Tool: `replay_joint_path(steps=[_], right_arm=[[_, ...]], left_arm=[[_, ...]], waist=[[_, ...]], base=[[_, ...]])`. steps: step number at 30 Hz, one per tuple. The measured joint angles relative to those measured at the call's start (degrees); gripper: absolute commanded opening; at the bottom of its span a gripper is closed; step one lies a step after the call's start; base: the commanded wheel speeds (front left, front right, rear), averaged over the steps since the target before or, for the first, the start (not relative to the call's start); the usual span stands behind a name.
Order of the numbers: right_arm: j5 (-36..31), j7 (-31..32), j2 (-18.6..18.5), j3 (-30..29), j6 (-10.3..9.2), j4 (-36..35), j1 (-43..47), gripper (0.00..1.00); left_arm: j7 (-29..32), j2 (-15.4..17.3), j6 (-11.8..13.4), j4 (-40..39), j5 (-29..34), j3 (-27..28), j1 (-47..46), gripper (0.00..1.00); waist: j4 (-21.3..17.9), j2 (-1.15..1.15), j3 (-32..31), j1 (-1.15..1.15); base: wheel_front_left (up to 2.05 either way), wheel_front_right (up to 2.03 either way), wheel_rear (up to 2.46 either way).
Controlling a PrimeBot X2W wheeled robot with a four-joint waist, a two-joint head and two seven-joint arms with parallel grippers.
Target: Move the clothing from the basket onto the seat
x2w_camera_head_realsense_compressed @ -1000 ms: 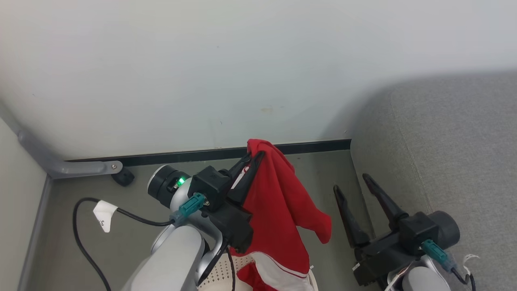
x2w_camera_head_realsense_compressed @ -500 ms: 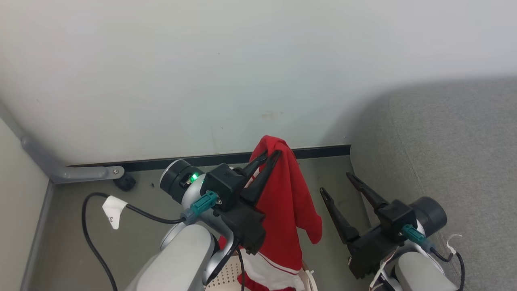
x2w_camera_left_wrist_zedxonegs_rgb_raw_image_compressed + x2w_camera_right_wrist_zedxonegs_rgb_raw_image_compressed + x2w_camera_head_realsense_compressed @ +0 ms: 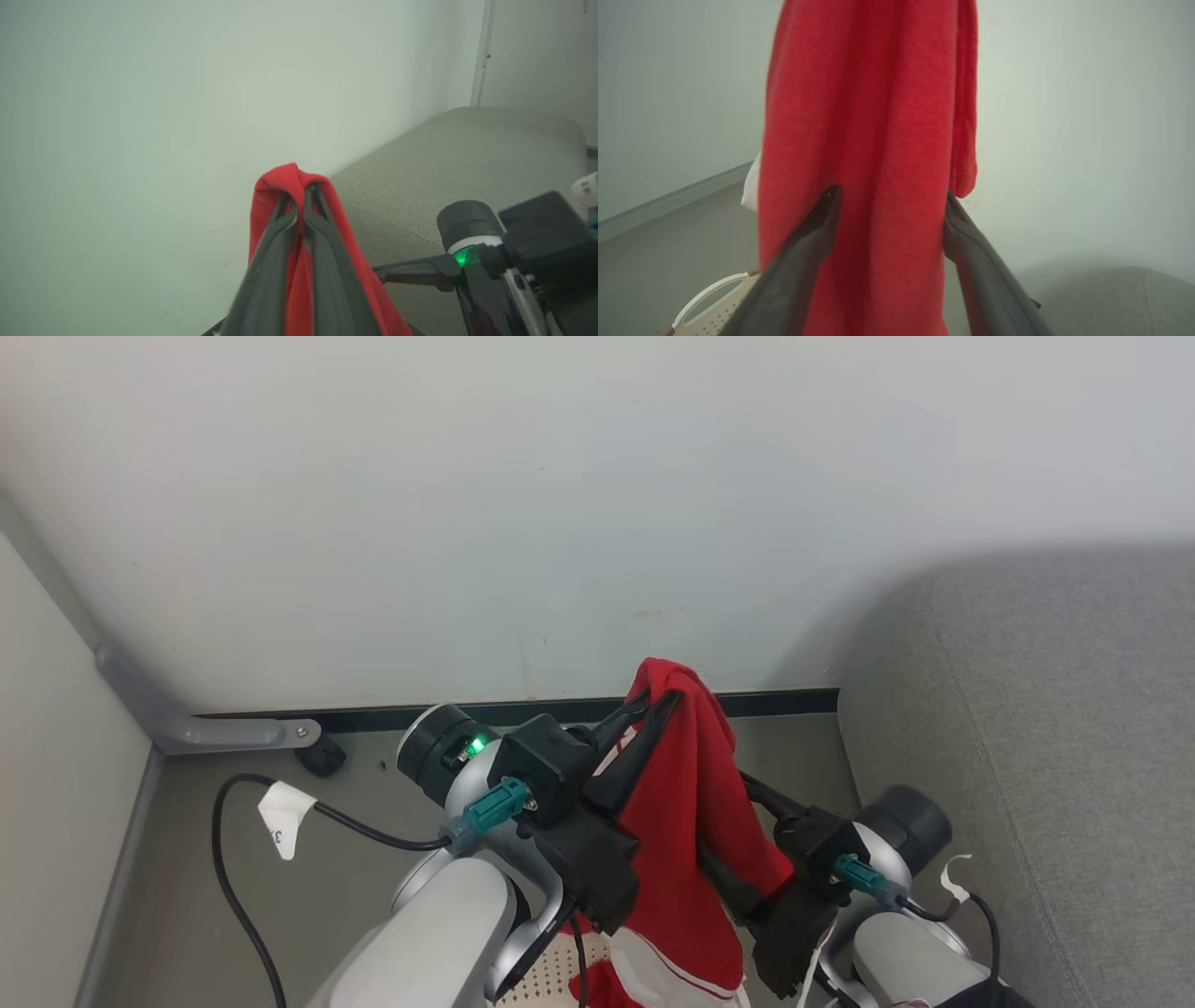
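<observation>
left claw (image 3: 658, 698) pinching clothing (image 3: 695, 821) | grey floor (image 3: 308, 915) | white wall (image 3: 560, 523) | seat (image 3: 1074, 728) right

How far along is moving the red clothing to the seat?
Done: the soft red garment hangs from the shut left gripper, above the cream perforated plastic basket. In hand: the open right gripper straddles the cloth. Left: carry it onto the grey woven seat cushion.

A plain pale wall (image 3: 560, 476) forms the background. Along its foot runs a black baseboard (image 3: 392, 717), meeting a dull grey-green floor (image 3: 336, 905). Near the left corner, a grey metal bar (image 3: 243, 735) slants down and turns flat along the baseboard, ending just beside a small black object (image 3: 320, 758). A black cable (image 3: 214, 831) loops across the floor, carrying a white tag (image 3: 283, 814).
</observation>
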Motion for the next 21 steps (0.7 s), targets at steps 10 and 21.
replay_joint_path(steps=[10,21], right_arm=[[4.0,0.0,0.7,6.2,0.02,5.1,-5.7,0.00],[11.0,0.0,-2.7,5.1,0.03,0.8,-4.8,0.00]], left_arm=[[0.9,0.0,0.0,-1.9,-0.4,-0.2,0.1,0.00],[0.9,2.1,1.6,-2.1,-1.5,2.4,3.6,0.00]], waist=[[0.7,0.00,-0.3,0.00],[-1.5,0.00,-0.4,0.00]], base=[[0.00,0.00,0.00],[0.00,0.00,0.00]])
